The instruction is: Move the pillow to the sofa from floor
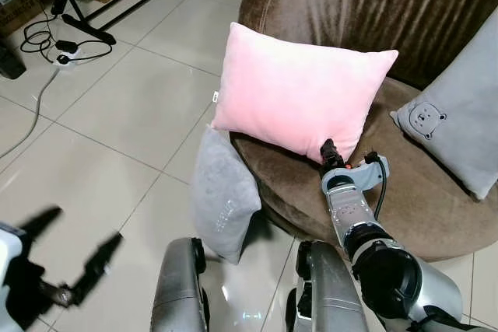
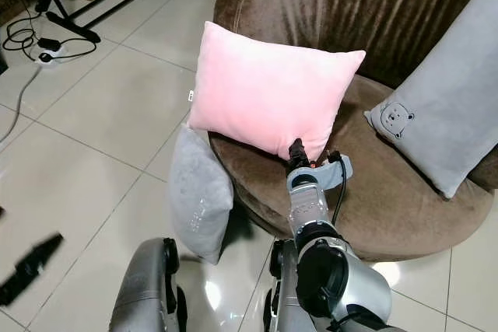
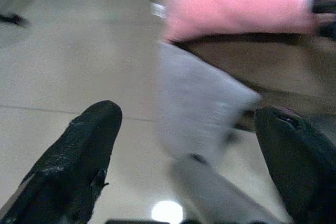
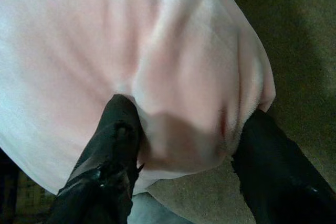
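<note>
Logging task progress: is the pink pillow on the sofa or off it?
On: the pink pillow stands on the brown sofa seat, its bottom edge pinched by the right gripper.

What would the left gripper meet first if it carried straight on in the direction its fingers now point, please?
Most likely the grey pillow leaning against the sofa; it lies between the open fingers of the left gripper in the left wrist view. The blur leaves depth uncertain.

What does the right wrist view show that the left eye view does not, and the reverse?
Right wrist view: the right claw close up, its fingers pinching a fold of the pink pillow.
Left eye view: the grey pillow on the floor, the bear pillow, the open left claw.
Both: pink pillow, brown sofa.
</note>
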Controlling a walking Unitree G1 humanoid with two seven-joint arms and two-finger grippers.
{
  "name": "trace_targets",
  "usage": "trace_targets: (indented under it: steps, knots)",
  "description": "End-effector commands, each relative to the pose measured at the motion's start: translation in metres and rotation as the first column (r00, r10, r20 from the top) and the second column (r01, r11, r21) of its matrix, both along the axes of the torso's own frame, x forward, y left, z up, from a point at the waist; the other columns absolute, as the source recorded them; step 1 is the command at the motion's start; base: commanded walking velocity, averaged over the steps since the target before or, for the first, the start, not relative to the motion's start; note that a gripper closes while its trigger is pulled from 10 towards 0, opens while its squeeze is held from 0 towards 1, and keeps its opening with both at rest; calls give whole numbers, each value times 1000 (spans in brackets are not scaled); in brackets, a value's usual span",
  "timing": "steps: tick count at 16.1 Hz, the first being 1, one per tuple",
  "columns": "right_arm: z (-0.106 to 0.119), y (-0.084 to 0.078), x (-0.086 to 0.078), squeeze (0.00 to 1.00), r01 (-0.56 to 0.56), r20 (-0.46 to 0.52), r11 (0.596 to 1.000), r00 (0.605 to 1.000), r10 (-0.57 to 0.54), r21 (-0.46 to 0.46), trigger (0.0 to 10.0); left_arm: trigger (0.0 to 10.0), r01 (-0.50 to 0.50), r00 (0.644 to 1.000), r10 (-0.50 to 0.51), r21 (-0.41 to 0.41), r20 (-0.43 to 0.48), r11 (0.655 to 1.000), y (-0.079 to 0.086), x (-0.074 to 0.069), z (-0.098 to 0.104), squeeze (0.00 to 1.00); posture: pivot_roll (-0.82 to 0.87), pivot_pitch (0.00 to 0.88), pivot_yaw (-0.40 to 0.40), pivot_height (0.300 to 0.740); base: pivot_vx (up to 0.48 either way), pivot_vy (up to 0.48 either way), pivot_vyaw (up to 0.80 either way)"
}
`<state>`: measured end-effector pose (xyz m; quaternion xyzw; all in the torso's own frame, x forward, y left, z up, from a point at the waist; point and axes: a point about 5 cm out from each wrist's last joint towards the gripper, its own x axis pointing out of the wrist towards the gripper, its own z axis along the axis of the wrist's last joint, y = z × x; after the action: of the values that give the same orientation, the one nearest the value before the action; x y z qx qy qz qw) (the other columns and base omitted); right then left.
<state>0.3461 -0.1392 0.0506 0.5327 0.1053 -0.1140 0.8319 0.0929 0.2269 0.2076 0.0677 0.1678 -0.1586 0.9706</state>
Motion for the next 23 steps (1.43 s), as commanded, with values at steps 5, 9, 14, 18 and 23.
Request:
trace_targets:
  steps: [5, 9, 14, 18, 23]
  knots:
    - [-6, 8, -4, 0, -19, -14, 1000, 1000, 20, 16, 0, 10000, 164, 980, -183, -192, -84, 968, -23, -12, -3, 0, 219, 215, -1, 600, 0, 0, 0]
    - [-5, 11, -4, 0, -30, -8, 999, 1000, 30, 11, 0, 10000, 161, 980, -180, -191, -85, 968, -22, -12, -1, 0, 218, 213, -3, 600, 0, 0, 0]
    - [-5, 12, -4, 0, -41, -7, 999, 999, 41, -5, 0, 10000, 165, 980, -183, -188, -82, 968, -23, -14, 1, 0, 218, 209, -3, 600, 0, 0, 0]
    - [-3, 14, -3, 0, -65, 0, 998, 998, 65, -24, 0, 10000, 164, 980, -181, -184, -80, 969, -24, -14, 0, 0, 207, 194, -10, 600, 0, 0, 0]
    - [11, 17, 7, 0, -73, 59, 997, 996, 74, -15, 0, 10000, 155, 984, -165, -148, -60, 977, -28, -9, -4, 0, 185, 136, -25, 600, 0, 0, 0]
